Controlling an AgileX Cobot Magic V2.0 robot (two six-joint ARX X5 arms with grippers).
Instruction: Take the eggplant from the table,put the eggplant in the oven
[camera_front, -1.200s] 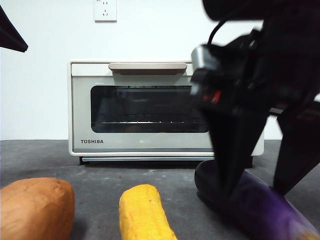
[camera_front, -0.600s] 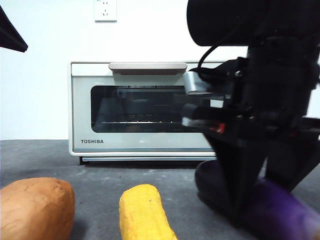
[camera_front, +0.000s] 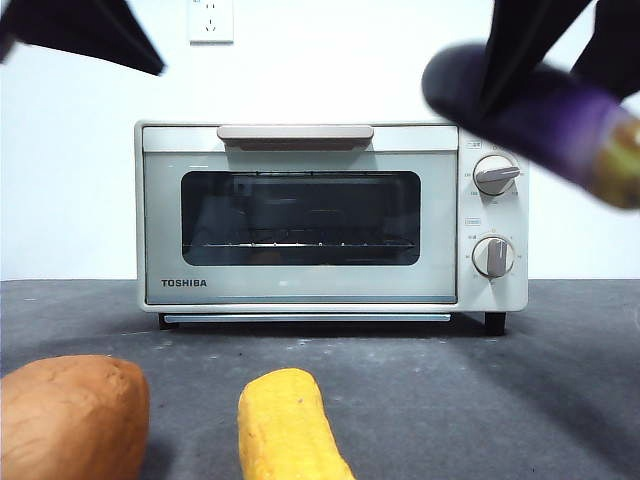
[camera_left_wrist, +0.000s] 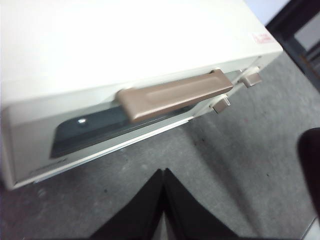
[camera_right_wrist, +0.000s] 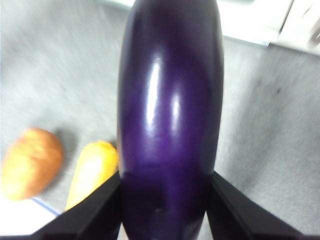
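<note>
- Eggplant (camera_front: 545, 120): long, glossy, deep purple, smooth; held in the air at the upper right of the front view, above the oven's knobs. Long axis tilted, yellowish tip lower, toward the right edge, rounded dark end toward the oven's top.
- Right gripper (camera_right_wrist: 165, 200): black jaws clamped on the eggplant's sides.
- Left gripper (camera_left_wrist: 163, 175): jaws together, above the oven's beige bar handle.
- Oven (camera_front: 300, 215): cream, boxy, dark glass door closed.
- Table (camera_front: 420, 390): dark grey, matte, speckled.
- Corn cob (camera_front: 290, 425): yellow, bumpy.
- Sweet potato (camera_front: 70, 415): orange-brown, rounded.

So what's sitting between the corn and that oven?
Nothing: in the front view only bare table stretches from the corn to the oven. The eggplant hangs above, in the right tool.
</note>
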